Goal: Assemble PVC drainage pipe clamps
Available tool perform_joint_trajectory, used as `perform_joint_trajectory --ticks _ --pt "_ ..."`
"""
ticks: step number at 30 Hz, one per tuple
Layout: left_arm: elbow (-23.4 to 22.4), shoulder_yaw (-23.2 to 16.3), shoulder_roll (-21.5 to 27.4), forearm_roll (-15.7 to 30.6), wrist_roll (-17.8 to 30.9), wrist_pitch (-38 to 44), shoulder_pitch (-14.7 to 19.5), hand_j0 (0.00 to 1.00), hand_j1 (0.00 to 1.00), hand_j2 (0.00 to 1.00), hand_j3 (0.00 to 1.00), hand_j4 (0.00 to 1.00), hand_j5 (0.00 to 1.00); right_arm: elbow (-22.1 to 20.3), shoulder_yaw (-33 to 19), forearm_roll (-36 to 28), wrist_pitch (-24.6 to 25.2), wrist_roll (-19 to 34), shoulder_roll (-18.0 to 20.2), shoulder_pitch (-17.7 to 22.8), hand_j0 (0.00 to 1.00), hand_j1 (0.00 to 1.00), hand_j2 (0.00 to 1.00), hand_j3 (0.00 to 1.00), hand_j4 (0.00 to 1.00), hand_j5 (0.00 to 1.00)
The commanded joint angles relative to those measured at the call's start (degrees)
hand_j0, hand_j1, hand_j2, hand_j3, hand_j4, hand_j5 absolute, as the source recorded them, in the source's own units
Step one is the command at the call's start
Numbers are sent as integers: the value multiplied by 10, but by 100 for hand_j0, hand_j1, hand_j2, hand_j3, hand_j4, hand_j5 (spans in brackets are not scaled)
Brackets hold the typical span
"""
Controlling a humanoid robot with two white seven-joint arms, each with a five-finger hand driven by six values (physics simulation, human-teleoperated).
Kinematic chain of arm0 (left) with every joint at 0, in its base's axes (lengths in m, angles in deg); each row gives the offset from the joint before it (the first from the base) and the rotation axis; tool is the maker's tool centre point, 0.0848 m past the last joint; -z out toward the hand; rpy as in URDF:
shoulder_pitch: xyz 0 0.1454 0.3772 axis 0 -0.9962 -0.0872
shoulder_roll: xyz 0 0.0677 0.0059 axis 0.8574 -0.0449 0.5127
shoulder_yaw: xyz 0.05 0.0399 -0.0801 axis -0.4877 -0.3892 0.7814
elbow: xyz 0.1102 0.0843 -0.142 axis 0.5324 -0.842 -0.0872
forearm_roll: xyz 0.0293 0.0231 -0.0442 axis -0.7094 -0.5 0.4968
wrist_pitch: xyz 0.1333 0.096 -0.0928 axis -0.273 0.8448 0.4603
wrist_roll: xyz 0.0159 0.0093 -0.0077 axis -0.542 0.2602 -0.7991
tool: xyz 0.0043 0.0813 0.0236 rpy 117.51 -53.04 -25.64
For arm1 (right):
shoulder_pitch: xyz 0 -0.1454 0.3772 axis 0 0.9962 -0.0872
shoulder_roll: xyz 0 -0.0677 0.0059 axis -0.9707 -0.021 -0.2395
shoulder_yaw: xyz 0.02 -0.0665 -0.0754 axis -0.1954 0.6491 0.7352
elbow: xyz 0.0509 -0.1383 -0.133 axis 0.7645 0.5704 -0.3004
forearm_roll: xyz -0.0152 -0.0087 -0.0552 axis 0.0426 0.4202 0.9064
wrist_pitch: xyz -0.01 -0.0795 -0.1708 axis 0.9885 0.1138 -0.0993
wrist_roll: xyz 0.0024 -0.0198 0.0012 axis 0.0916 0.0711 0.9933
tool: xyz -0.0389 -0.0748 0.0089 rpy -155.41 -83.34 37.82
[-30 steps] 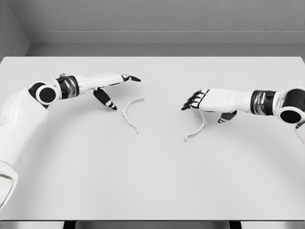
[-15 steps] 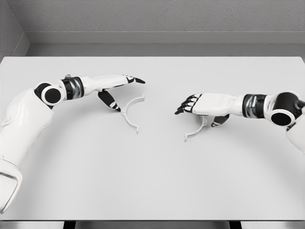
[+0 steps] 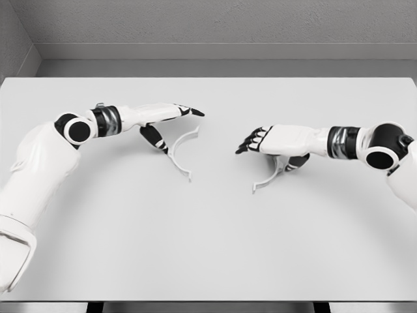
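Observation:
Two white half-ring pipe clamp pieces lie flat on the white table [image 3: 208,241]. The left clamp half [image 3: 177,155] curves open toward the right, just right of my left hand [image 3: 171,127]. That hand is open, its fingers stretched out above the piece's upper end and its thumb hanging down beside the arc. The right clamp half [image 3: 270,177] curves open toward the left. My right hand [image 3: 264,143] hovers over its upper part and hides it; the fingers are loosely curled and hold nothing.
A grey wall [image 3: 208,26] runs behind the table's far edge. Between the two clamp halves lies a stretch of bare tabletop [image 3: 221,163].
Both hands have slid inward toward the table's middle. The left hand has come closer over the left clamp half; the right hand has moved left over its piece. The left clamp half has shifted slightly to the right.

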Motion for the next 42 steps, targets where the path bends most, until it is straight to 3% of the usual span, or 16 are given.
perform_joint_trajectory --ticks 1,6,28,34,42 --pt "1 1 -7 3 1 1 0 100 100 100 100 100 100 15 0 -1 1 0 -1 0 100 100 100 100 100 100" --pt "2 0 -9 3 1 1 1 100 100 100 100 100 100 33 1 0 1 0 -10 -5 100 100 100 100 100 100" --pt "6 1 -20 5 1 1 6 100 100 100 100 100 100 36 14 1 1 0 -30 -16 100 100 100 100 100 100" --pt "6 0 -21 5 1 1 7 100 100 100 100 100 100 83 11 1 1 0 -28 -39 100 100 100 100 100 100" --pt "7 -1 -37 4 1 1 11 100 100 100 100 100 100 116 13 16 1 0 -48 -59 100 100 100 100 100 100"
